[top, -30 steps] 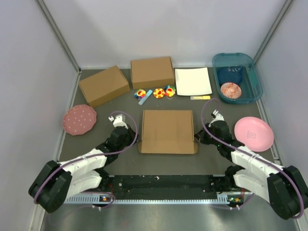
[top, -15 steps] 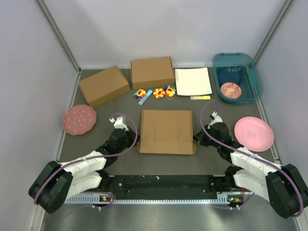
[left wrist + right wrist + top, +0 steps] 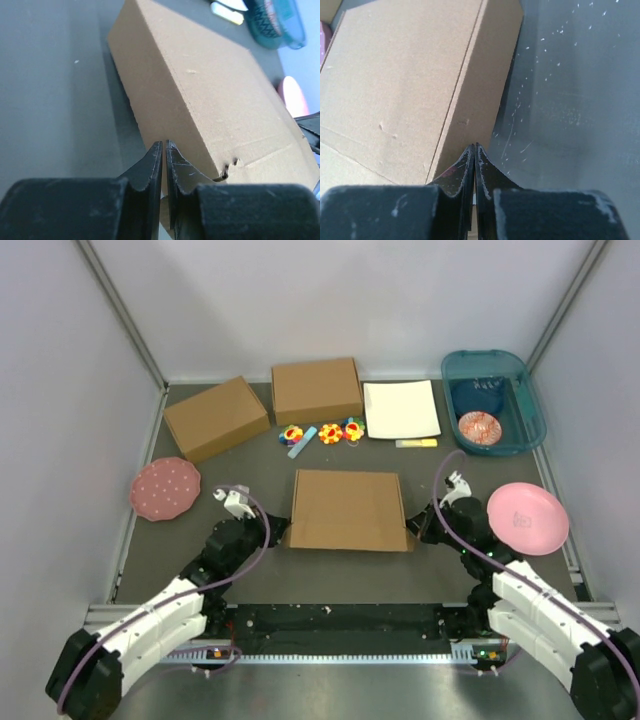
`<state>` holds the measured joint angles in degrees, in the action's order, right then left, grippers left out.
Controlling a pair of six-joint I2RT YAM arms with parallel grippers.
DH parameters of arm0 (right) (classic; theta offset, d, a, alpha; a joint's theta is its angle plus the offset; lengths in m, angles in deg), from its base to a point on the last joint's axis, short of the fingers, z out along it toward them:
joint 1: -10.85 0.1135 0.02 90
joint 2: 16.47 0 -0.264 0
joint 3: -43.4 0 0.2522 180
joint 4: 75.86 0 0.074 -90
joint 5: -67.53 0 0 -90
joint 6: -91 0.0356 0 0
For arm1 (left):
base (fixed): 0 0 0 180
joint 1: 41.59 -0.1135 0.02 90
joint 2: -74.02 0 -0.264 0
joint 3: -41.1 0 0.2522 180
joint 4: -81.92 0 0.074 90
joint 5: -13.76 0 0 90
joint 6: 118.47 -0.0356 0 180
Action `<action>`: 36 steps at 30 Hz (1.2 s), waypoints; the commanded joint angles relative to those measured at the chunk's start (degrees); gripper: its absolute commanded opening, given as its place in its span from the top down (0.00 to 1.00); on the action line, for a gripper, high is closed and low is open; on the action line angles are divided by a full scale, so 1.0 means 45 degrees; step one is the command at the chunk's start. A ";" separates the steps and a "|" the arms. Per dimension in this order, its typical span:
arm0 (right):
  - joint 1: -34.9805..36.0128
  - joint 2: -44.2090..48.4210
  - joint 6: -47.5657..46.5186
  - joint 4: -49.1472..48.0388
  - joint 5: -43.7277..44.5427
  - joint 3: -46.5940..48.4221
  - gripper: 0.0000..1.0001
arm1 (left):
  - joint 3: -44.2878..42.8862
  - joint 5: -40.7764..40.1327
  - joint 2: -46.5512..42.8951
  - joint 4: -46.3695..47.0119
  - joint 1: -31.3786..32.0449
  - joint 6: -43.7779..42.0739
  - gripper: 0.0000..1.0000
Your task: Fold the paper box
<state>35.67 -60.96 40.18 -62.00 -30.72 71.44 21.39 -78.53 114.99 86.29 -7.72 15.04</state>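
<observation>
Flanking one paper box (image 3: pixel 345 508): right hand (image 3: pixel 474 146) clenched, left hand (image 3: pixel 164 144) near-clenched, grip unclear.

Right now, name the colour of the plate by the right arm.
Pink plate, best in top view.

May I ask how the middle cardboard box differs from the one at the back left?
The paper box lies roughly square to the table; the back-left box sits turned at an angle. The paper box looks wider than the back-left box. Both are plain brown cardboard.
</observation>
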 commanded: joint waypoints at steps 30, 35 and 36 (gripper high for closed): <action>0.0324 0.2504 0.0903 0.4451 0.0114 0.3545 1.00 | -0.3599 0.1172 -0.2191 -0.4791 0.0072 -0.0293 0.86; 0.0325 0.2484 0.0884 0.4431 0.0484 0.3311 0.99 | -0.2935 0.0666 -0.1840 -0.4420 0.0072 -0.0157 0.85; 0.0325 0.2446 0.0903 0.4412 0.0544 0.3291 0.98 | -0.2838 0.0258 -0.1800 -0.4381 0.0052 -0.0118 0.84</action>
<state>36.19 -49.96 43.35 -41.00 -28.80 85.23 7.44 -75.77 106.01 63.76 -7.75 14.43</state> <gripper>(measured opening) 0.004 0.147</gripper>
